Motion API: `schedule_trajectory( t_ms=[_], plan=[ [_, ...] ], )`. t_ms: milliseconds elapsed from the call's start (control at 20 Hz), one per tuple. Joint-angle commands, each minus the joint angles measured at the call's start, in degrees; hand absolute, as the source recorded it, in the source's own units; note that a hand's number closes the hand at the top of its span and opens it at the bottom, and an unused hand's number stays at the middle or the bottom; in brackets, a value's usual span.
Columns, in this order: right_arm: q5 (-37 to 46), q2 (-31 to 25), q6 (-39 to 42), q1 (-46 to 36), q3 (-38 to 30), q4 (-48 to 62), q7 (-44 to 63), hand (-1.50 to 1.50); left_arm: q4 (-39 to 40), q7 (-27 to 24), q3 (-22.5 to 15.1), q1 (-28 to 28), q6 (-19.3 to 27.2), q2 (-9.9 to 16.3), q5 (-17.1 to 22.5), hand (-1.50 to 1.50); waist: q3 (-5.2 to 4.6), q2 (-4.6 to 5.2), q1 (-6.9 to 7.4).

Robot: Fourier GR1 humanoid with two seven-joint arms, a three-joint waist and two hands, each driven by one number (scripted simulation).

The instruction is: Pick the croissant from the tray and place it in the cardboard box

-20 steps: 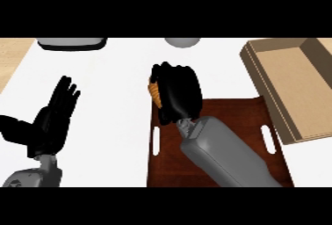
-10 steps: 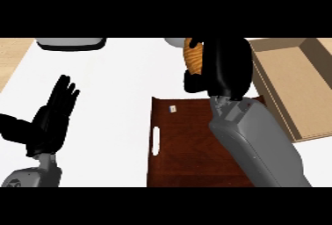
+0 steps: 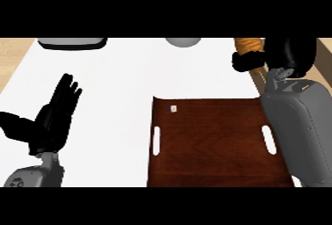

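Note:
My right hand (image 3: 288,53) is curled round the golden-brown croissant (image 3: 250,44) at the upper right, over the near left side of the cardboard box (image 3: 324,46). Most of the box is hidden behind the hand and the grey forearm. Only the croissant's left end shows beside the thumb. The dark wooden tray (image 3: 214,145) with two white handle slots lies below, bare apart from a small white label. My left hand (image 3: 52,118) rests open at the left edge, fingers up.
A grey container (image 3: 71,42) sits at the top left edge of the white counter (image 3: 117,79). A round grey object (image 3: 183,41) shows at the top centre. Wooden floor borders the counter at the upper left corner.
My right hand has carried the croissant up off the tray and to the right, from above the tray's top edge to over the box. The left hand has stayed still.

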Motion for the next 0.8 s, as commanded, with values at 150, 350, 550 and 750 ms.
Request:
schedule_trajectory(
  t_ms=[150, 350, 550, 750],
  plan=[
    [1.1, -10.6, -1.5, 1.4, -7.1, 7.9, -8.1, 1.5, -2.1, 0.3, 1.5, 1.5, -1.7, 1.3, 1.1, 0.0, 0.0, 0.03, 0.15],
    [2.3, -10.7, -8.0, 0.1, -8.3, 19.9, -15.0, 1.5, -0.9, -0.5, 0.0, 1.4, -0.8, -0.9, -0.4, 0.0, 0.01, 0.21, 0.6],
    [2.1, -13.4, -12.5, -2.3, -11.4, 31.7, -21.4, 1.5, -1.8, 0.9, 0.1, -0.2, -0.8, -0.8, -0.2, 0.0, 0.03, 0.38, 0.96],
    [4.1, -16.4, -3.5, -4.3, -8.5, 37.5, -22.5, 1.5, -0.3, 0.6, 0.5, -0.5, -2.1, 0.0, -0.1, 0.0, -0.01, 0.48, 1.05]
  ],
)
